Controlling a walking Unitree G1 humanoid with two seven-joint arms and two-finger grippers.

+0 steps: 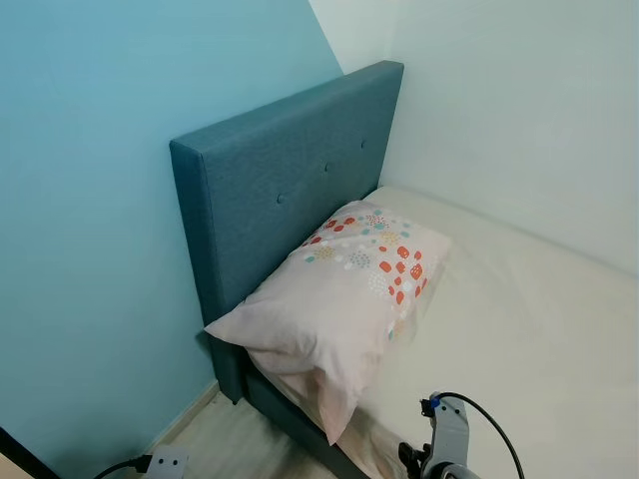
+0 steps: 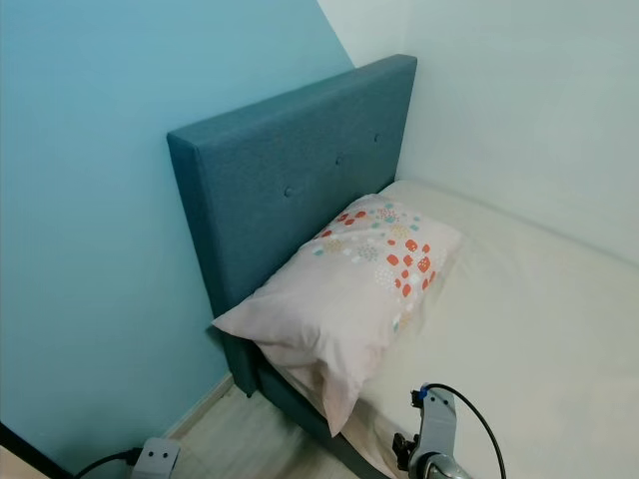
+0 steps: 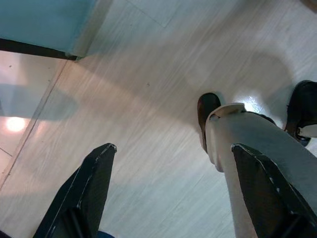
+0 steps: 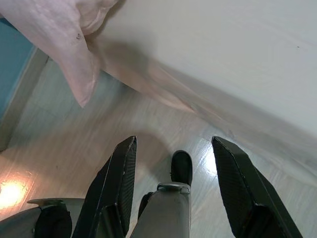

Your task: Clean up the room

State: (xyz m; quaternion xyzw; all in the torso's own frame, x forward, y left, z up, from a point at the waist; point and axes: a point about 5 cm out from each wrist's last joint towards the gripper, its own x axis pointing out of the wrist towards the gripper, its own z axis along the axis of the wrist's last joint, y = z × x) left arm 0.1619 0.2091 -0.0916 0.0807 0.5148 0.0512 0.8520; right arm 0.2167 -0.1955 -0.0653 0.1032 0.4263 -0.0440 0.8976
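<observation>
where the teal wall [image 1: 90, 200] meets the white wall [image 1: 519, 100] in the corner, a bed with a tall, blue-green upholstered headboard [image 1: 290, 190] stands on pale wood-grain flooring [image 3: 148, 74]. its cream sheet [image 1: 519, 339] is bare apart from a pale pink pillow printed with red, yellow and blue dots [image 1: 339, 294], which leans against the headboard, one corner hanging past the mattress edge towards the floor. the robot's grey left wrist camera mount with a black cable [image 1: 160, 463] hangs above the floor by the teal wall, cut off by the frame edge.

the left gripper [image 3: 173, 188] hangs above the floor, its two black fingers spread apart with nothing between them; the robot's grey leg and dark foot [image 3: 237, 144] show beyond it. the right gripper [image 4: 173, 193] hangs beside the bed's edge, fingers likewise parted and empty, the drooping pillow corner and sheet hem ahead of it. the bed's far end is out of frame.
</observation>
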